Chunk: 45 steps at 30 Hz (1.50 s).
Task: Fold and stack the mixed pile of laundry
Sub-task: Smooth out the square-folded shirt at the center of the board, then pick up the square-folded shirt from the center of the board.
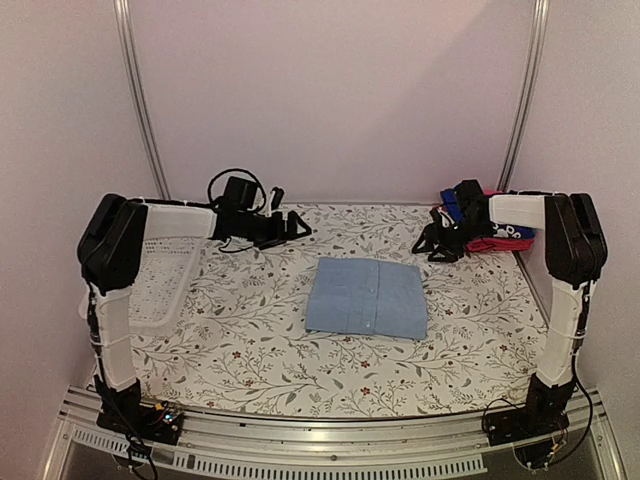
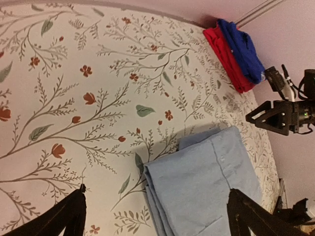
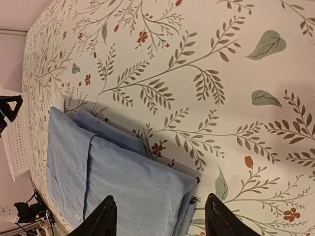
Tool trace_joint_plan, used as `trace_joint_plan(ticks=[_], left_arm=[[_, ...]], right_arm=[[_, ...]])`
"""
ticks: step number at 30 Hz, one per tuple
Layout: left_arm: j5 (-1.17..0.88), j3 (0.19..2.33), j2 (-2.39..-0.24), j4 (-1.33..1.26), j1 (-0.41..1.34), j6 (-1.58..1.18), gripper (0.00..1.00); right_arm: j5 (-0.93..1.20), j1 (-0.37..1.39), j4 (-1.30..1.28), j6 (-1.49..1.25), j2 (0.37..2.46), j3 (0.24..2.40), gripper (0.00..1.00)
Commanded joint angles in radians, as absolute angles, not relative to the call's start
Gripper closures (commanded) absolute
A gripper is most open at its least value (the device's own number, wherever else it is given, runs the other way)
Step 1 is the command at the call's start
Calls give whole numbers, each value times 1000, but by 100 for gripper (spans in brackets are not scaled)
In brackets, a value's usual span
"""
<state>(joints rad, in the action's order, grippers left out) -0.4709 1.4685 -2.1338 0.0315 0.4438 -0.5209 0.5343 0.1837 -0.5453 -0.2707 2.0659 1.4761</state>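
A light-blue shirt (image 1: 366,298) lies folded into a flat rectangle in the middle of the floral table cover (image 1: 250,340). At the back right corner a red garment (image 1: 490,245) and a royal-blue shirt (image 1: 515,233) lie stacked; in the left wrist view the red garment (image 2: 224,51) sits under the royal-blue shirt (image 2: 243,46). My left gripper (image 1: 298,228) hovers behind the folded shirt's left side, open and empty (image 2: 157,216). My right gripper (image 1: 430,245) hovers behind its right side, also open and empty (image 3: 162,221). The light-blue shirt (image 2: 206,187) (image 3: 123,191) lies below both sets of fingers, untouched.
A white perforated basket (image 1: 160,275) stands at the left edge beside the left arm, seen also in the right wrist view as the basket (image 3: 15,142). Black cables and a small black box (image 1: 238,190) are parts of my arms, at the grippers. The right gripper (image 2: 278,115) shows in the left wrist view.
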Motion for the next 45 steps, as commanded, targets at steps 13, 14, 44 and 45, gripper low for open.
trace_joint_plan(ticks=[13,14,44,45], left_arm=[[-863,1334,-2037,-132,713,-628,0],[-873,1326,-2067,-165,725,-652,0],[-149,1464,-1997,202,1027,311,36],[-138,1497,-2033,210,1049,349,38]], right_arm=[[1128,440,-44,-687,1857,1089,28],[1136,446,2,-707,1880,1063,28],[893,107,-236,-653,1469,665,40],[891,105,-219,-668,1468,650,40]])
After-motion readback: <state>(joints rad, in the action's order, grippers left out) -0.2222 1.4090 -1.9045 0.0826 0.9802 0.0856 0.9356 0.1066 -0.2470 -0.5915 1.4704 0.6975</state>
